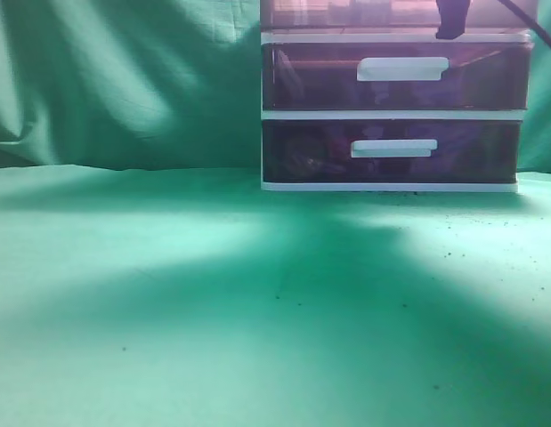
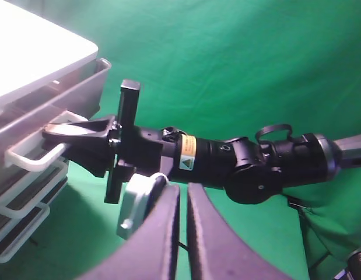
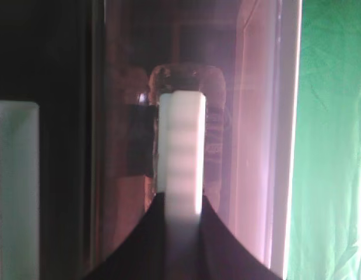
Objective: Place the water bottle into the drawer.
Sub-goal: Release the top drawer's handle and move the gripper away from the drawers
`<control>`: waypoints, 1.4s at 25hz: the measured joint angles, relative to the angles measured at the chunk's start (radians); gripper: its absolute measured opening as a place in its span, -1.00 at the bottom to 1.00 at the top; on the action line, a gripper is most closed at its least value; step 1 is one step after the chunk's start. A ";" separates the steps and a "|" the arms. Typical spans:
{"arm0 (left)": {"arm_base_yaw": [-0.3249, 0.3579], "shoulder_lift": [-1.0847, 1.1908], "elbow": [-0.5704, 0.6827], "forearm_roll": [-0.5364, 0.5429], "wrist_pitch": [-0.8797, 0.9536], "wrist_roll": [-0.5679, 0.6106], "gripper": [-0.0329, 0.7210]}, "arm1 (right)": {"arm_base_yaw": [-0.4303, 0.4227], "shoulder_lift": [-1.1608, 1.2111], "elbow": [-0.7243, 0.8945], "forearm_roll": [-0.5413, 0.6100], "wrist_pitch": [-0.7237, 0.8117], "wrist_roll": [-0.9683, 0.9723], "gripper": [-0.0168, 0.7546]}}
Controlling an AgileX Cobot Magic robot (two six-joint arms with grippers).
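Note:
The drawer (image 1: 346, 13) is the top one of the white-framed unit, cut off by the top edge of the exterior view. In the left wrist view its front (image 2: 46, 111) stands a little out from under the white top. My right gripper (image 2: 58, 137) is shut on the drawer's white bar handle (image 2: 28, 160); the handle also shows between its jaws (image 3: 180, 204) in the right wrist view. Behind the pinkish translucent front lies the clear water bottle (image 3: 214, 105) with a dark label, inside the drawer. My left gripper (image 2: 183, 198) is shut and empty, held in the air beside the right arm.
Two darker purple drawers (image 1: 395, 76) (image 1: 391, 151) with white handles sit below the top one. The unit stands at the back right of a green cloth table (image 1: 213, 294). A green backdrop (image 1: 124, 80) hangs behind. The right arm (image 2: 250, 163) reaches across in front of my left gripper.

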 joint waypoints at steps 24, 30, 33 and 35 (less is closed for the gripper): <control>0.006 -0.002 0.002 0.000 0.032 -0.002 -0.91 | -0.021 0.040 -0.084 -0.038 0.032 0.275 0.18; 0.053 -0.002 0.002 0.000 0.039 -0.002 -0.91 | -0.021 0.036 -0.090 -0.038 0.073 0.349 0.25; 0.067 -0.002 0.002 0.000 0.043 -0.002 -0.91 | -0.017 0.029 -0.091 -0.038 0.092 0.361 0.25; 0.070 -0.002 0.002 0.000 0.046 -0.002 -0.91 | -0.005 0.027 -0.091 -0.034 0.098 0.367 0.25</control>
